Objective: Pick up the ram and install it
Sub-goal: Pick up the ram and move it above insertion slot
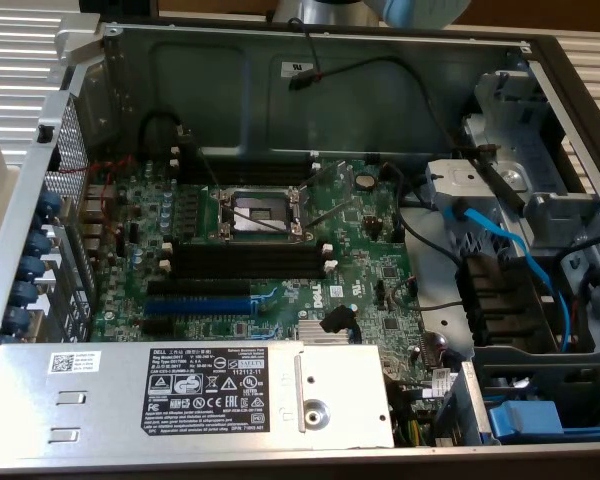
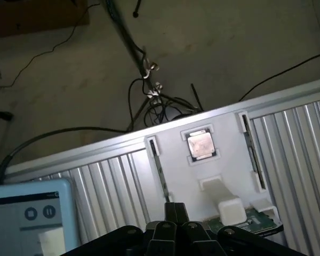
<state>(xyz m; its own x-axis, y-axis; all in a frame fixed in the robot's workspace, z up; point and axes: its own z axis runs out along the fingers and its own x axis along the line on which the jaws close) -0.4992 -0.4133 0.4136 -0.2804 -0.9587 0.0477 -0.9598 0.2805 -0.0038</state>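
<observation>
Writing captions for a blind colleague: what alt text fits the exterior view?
An open desktop computer case with a green motherboard: a metal-framed processor socket, black memory slots with white end clips beside it, and a blue expansion slot. A labelled silver power supply sits at lower left.

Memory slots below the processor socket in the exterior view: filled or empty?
Empty. The black memory slots show bare open channels between their white end clips; no stick is seated in them.

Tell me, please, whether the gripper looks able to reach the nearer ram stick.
Probably yes: the ram sits edge-up in the white holder, nothing covering it, just ahead of the gripper, though the jaws are shut.
</observation>
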